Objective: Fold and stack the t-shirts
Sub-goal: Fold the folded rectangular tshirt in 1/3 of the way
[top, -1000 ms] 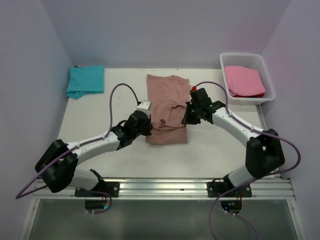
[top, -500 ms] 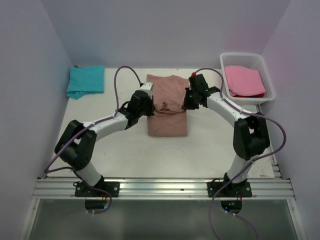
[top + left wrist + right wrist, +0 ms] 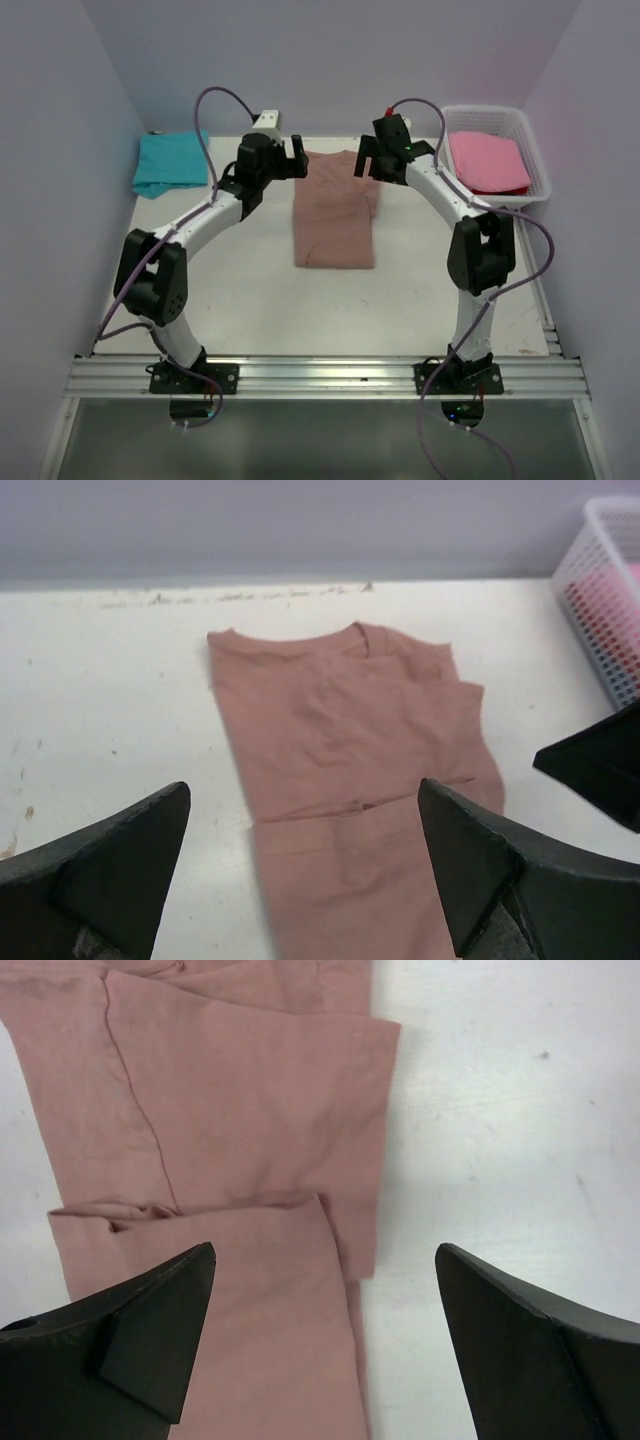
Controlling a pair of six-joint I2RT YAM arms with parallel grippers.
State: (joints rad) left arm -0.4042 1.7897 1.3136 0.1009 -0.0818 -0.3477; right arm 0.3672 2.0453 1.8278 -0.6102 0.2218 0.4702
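Note:
The salmon-brown t-shirt (image 3: 333, 212) lies flat mid-table, folded into a narrow rectangle with its collar toward the back wall. My left gripper (image 3: 288, 153) hovers open over its far left corner. My right gripper (image 3: 366, 160) hovers open over its far right corner. Nothing is held between the fingers of either. In the left wrist view the shirt (image 3: 350, 710) shows between the spread jaws of the left gripper (image 3: 303, 790), with a fold edge running across it. The right wrist view shows the shirt's layered right edge (image 3: 250, 1110) under the right gripper (image 3: 325, 1250). A teal t-shirt (image 3: 171, 162) lies folded at the back left. A pink t-shirt (image 3: 489, 162) lies in the basket.
A white plastic basket (image 3: 446, 126) stands at the back right corner, and its wall (image 3: 600, 590) also shows in the left wrist view. Walls enclose the table on the left, back and right. The arms' base rail (image 3: 320, 375) runs along the near edge.
Both grippers, shut on the salmon-brown shirt's cloth a second ago, moved toward the back wall, folding it shorter. Both have now opened, let go and risen over its far corners.

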